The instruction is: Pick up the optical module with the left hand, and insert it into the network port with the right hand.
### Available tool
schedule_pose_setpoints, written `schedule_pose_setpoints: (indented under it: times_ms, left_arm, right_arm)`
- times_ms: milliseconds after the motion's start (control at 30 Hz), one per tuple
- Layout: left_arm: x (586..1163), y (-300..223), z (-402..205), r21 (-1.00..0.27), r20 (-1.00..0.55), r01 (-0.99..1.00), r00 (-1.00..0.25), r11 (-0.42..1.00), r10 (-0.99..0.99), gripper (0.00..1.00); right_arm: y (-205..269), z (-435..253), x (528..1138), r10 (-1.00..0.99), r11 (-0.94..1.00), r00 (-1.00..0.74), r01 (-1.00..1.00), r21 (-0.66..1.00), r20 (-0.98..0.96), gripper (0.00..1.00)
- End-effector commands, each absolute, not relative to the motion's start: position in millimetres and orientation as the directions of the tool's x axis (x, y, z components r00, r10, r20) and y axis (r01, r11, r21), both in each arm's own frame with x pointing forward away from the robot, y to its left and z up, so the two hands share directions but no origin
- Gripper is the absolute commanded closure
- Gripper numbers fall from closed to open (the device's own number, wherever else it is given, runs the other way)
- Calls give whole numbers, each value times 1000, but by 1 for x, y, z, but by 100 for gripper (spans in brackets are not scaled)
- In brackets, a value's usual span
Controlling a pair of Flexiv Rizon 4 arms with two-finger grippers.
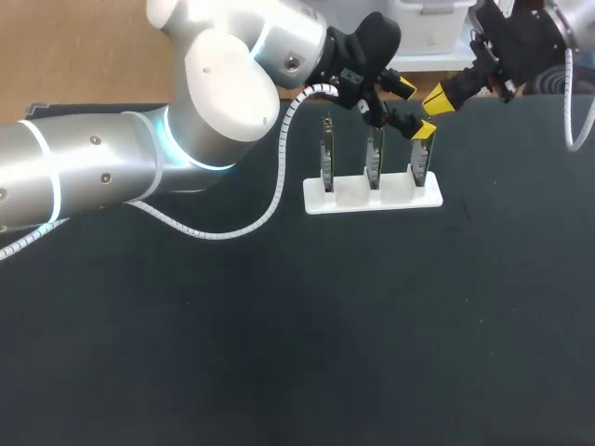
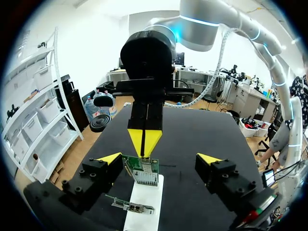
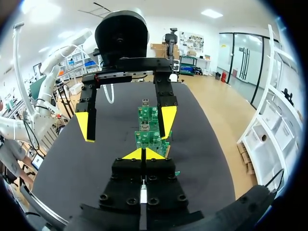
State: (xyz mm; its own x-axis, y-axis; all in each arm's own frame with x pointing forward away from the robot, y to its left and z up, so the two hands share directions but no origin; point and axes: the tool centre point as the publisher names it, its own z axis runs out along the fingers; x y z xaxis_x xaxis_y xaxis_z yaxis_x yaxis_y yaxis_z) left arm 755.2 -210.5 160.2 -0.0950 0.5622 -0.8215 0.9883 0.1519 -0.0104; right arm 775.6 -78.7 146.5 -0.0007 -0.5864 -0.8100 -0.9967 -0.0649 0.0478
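Note:
Three green circuit-board modules stand upright in a white rack [image 1: 358,197] on the black table. My left gripper [image 1: 414,109] hangs open over the rightmost module [image 1: 420,165]. In the left wrist view that module [image 2: 143,171] sits between my wide-apart fingers, close to the left-hand one, touching neither. My right gripper [image 1: 439,98] is shut and comes in from the far right. Its joined yellow tips [image 2: 143,140] point down just above the same module's top edge. From the right wrist view, my shut right gripper [image 3: 143,154] is right over the row of modules [image 3: 150,130], with the left gripper [image 3: 127,123] straddling them.
The rack [image 2: 144,197] stands near the table's far edge. Another module [image 2: 130,206] in the rack shows under the left gripper. A white spiral cable [image 1: 270,200] from my left arm droops onto the table left of the rack. The dark tabletop [image 1: 325,325] stretches toward the front.

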Motion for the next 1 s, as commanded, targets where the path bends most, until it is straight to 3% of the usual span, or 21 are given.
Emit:
schedule_pose_setpoints:
  times_ms: [33,1000]
  left_arm:
    - [756,-210,160,-10,-821,989,-94,150,563,0]
    - [756,-210,160,-10,-821,989,-94,150,563,0]
  right_arm:
    - [-78,144,776,-585,-63,-2,-997,48,-811,100]
    - [-80,138,774,-587,-59,-16,-996,62,-810,100]
